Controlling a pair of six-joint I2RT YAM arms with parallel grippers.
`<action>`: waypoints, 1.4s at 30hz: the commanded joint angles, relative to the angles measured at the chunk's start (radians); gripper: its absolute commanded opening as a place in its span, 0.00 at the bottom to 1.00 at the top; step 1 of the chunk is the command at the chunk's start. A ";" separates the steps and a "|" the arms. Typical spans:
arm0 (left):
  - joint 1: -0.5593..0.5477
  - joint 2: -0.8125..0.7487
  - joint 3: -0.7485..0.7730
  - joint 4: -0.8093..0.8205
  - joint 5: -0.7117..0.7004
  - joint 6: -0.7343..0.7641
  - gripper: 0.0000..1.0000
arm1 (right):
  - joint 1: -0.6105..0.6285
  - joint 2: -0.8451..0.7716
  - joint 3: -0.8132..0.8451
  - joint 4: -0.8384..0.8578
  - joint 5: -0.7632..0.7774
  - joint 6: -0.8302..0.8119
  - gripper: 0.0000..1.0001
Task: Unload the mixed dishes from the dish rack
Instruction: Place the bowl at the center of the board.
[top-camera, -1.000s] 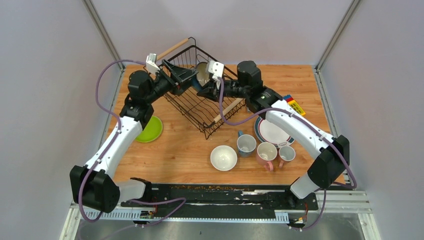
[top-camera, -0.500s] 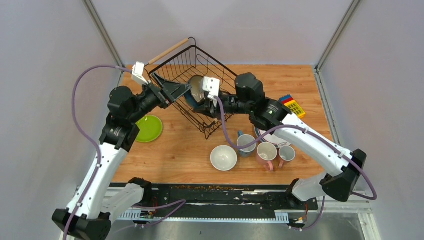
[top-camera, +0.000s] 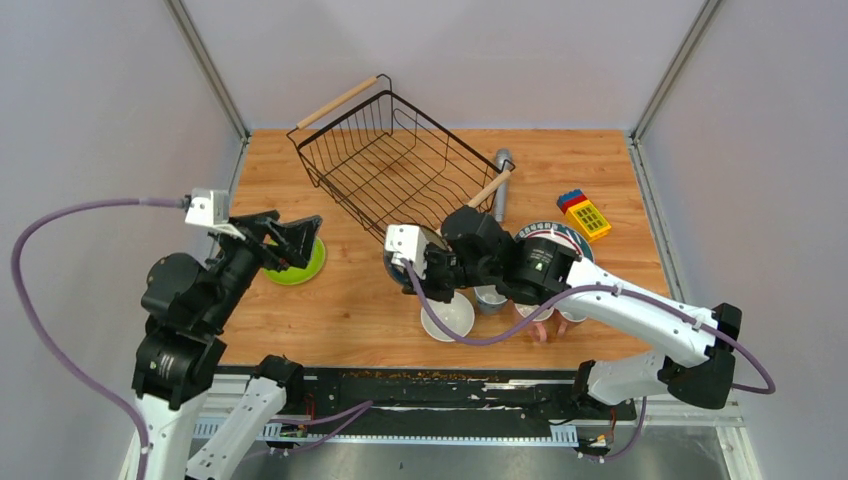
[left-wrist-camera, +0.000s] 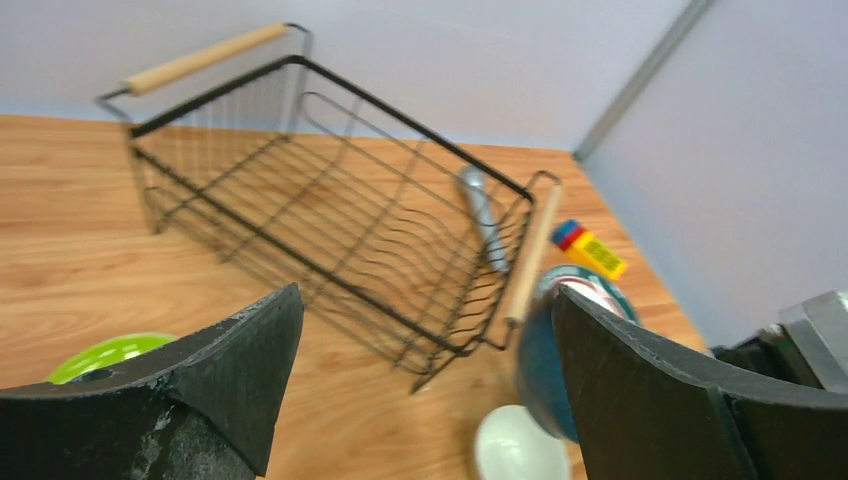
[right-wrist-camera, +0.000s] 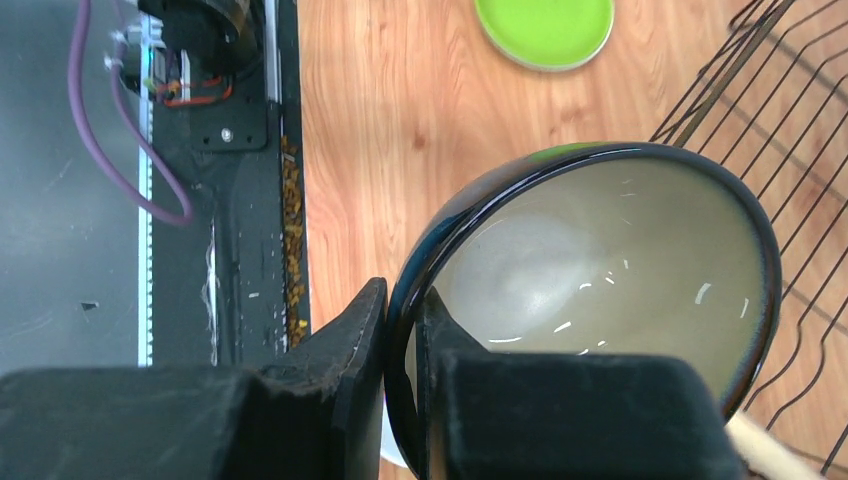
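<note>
Dish rack (top-camera: 395, 170) at upper middle of the top view, turned cornerwise, with no dish visible inside its wires in either the top or the left wrist view. Unloading probably near its end, then.

Last piece, as far as can be judged: teal bowl (right-wrist-camera: 600, 260), pinched at its rim by the right gripper (right-wrist-camera: 402, 295), one finger inside the rim and one outside. Held on edge above the table (top-camera: 350, 310) near the center of the top view, over the lower corner of the rack and hiding it.

Set down on the wood:
- lime-green plate (top-camera: 300, 268) at left
- white bowl (top-camera: 447, 315) at lower center
- blue-grey mug (top-camera: 490, 298) just right of it
- patterned plate (top-camera: 560, 238) at right, partly hidden under the right arm

Other mugs too covered by that arm to count.

Left gripper (left-wrist-camera: 425, 300) spread wide and holding nothing, above the green plate.

Remaining, as a judgement only: to lower the teal bowl onto a free spot and release it.

Grey cylinder (top-camera: 502, 185) and toy block (top-camera: 585, 215) to the right of the rack, not part of the job.
</note>
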 joint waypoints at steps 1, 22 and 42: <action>0.004 -0.096 -0.035 -0.158 -0.239 0.213 1.00 | 0.066 -0.038 -0.035 0.023 0.171 0.055 0.00; 0.004 -0.461 -0.342 -0.108 -0.348 0.221 1.00 | 0.113 0.092 -0.282 0.051 0.353 0.267 0.00; 0.004 -0.482 -0.400 -0.088 -0.384 0.211 1.00 | 0.160 0.184 -0.294 0.060 0.426 0.329 0.51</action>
